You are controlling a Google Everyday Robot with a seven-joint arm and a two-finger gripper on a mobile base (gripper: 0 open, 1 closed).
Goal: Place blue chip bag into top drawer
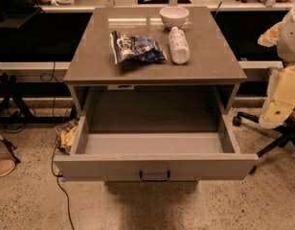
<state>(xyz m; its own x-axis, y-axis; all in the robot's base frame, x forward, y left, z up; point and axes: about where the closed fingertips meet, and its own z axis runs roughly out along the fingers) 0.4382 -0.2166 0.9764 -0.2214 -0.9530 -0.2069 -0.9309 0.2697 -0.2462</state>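
The blue chip bag (135,47) lies crumpled and flat on the grey-brown table top (152,68), left of centre. The top drawer (154,145) is pulled fully open under the table top, and its grey inside holds nothing. Its small dark handle (154,176) sits in the middle of the front panel. My white arm (286,90) stands at the right edge of the camera view. My gripper (269,35) is at the arm's lower end, to the right of the table and well apart from the bag.
A white plastic bottle (178,45) lies on its side just right of the bag. A white bowl (174,16) stands behind it. A black chair base (274,138) is on the floor at the right. Cables (59,176) and clutter lie at the left.
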